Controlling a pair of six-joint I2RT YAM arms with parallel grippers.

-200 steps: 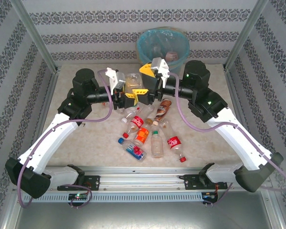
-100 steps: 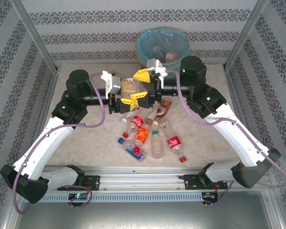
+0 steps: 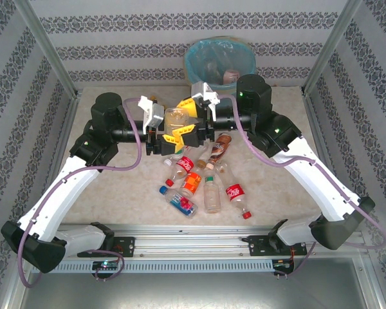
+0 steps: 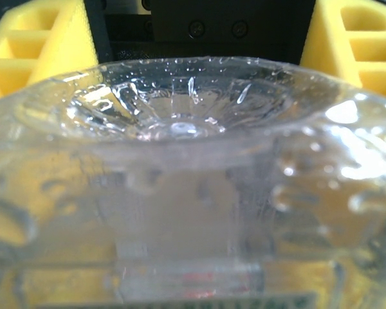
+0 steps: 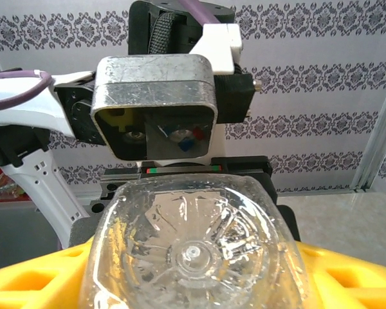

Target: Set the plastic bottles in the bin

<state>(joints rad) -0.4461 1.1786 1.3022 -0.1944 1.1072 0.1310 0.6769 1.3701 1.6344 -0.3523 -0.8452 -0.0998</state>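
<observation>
Step in hand, I judged: pass one bottle from left to right above the counter (image 3: 132, 190), then drop it in the bin (image 3: 192, 67) at the far edge. To do it well, the right side needed a firm squeeze on the base end before the left let go, or it would fall onto the pile of bottles (image 3: 192, 183) lying on the counter just below. No early release and no twisting, since clear plastic is likely slick and crushable. Then carry it over the bin rim, not against it. The bin looked to have something in it already.

The bottle (image 3: 175, 118) hung in the air above the pile, well short of the bin, its base facing up. My left jaws (image 3: 172, 134) were pinched on its body, about half open, holding it up. My right jaws (image 3: 192, 118) stood partly spread, one finger on either side of the base end. Touching or just beside it, I couldn't tell.
</observation>
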